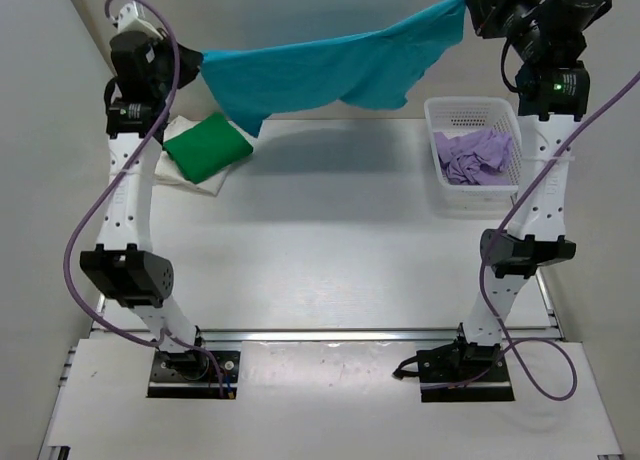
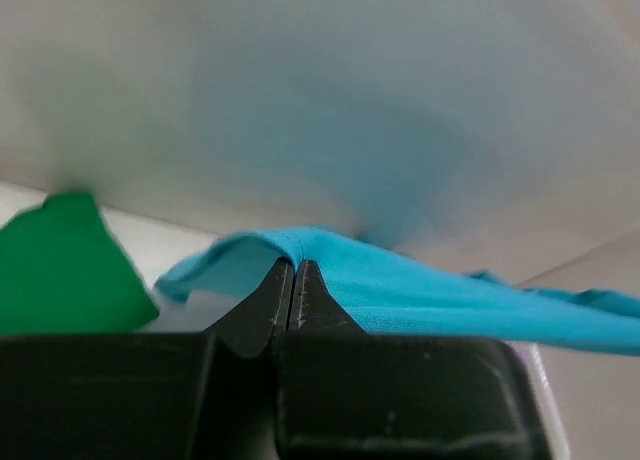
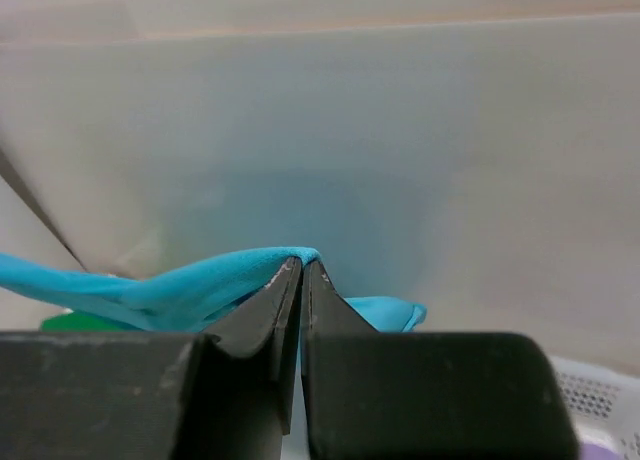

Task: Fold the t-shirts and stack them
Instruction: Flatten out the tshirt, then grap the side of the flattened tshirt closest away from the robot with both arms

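— Where's the teal shirt (image 1: 320,75) just now?
— Up in the air, strung between the two arms at the far end of the surface (image 1: 330,250). The left hand (image 1: 188,65) is pinched tight on one end and the right hand (image 1: 472,12) is pinched tight on the other. In each wrist view the fingers are closed together with the cloth draped over their tips.
— Which way does it run?
— Its long line goes left to right, straight across. The right end sits a bit higher and the middle sags. One loose flap hangs down near the left end, and another droops right of the middle.
— Touching anything?
— Not that I can tell, it looks to hang clear above the surface.
— And the other shirts?
— The green shirt (image 1: 207,147) lies folded on a cream-white shirt (image 1: 197,180) at the far left, just below the left hand. The lilac shirt (image 1: 475,155) is bunched up in the white basket (image 1: 470,104) on the right.
— So what does the next move turn on?
— Laying it out flat, I'd say. The bare stretch of surface is below the shirt and toward the near side, between the green pile and the basket. Neither hand is nearer, since each has its own end, so both would have to come down together with that line held across, or the cloth will bunch
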